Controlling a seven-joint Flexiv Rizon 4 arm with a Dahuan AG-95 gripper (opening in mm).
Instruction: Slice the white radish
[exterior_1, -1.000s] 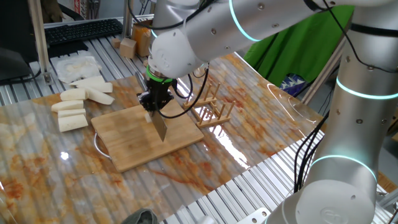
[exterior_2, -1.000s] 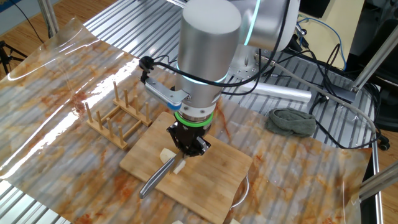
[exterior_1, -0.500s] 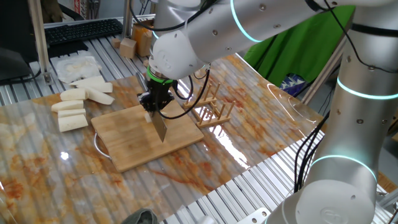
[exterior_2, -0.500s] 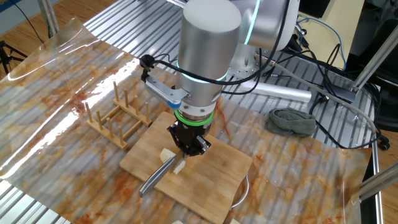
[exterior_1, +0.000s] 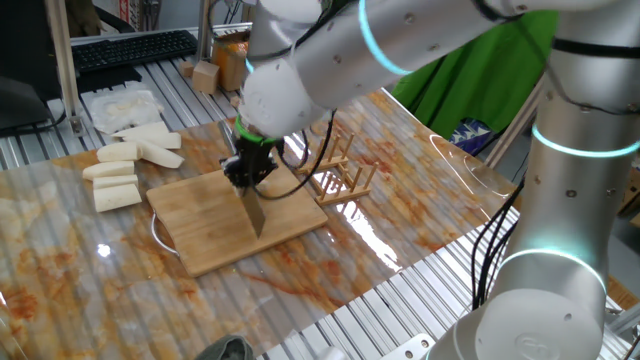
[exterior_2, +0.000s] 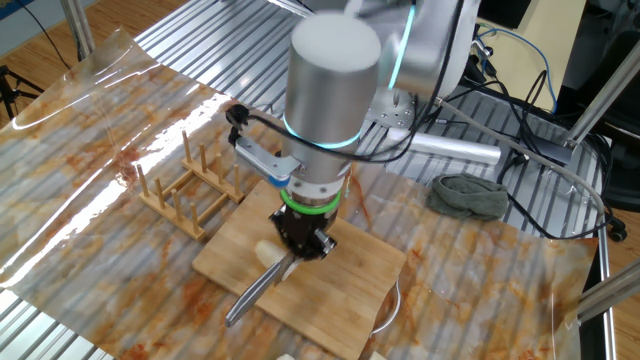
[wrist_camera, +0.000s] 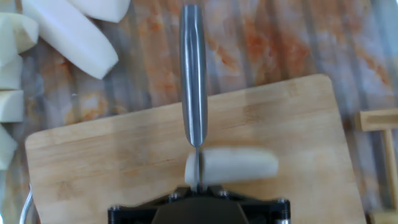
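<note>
A small cream-white radish lies crosswise on the bamboo cutting board. My gripper is shut on the blade of a steel knife. Its handle runs away from the hand and the blade stands across the radish near the left end. In the other fixed view the gripper sits low over the board, the knife slants down to the front, and a bit of radish shows beside it. In one fixed view the gripper holds the knife point-down on the board; the radish is hidden there.
Larger white radish sticks lie left of the board, also in the hand view as sticks. A white plastic bag sits behind them. A wooden rack stands right of the board. A grey cloth lies further off.
The hand has come down and shifted a little over the board with the knife. The blade now stands lower against the radish, which the gripper hides more in the other fixed view.
</note>
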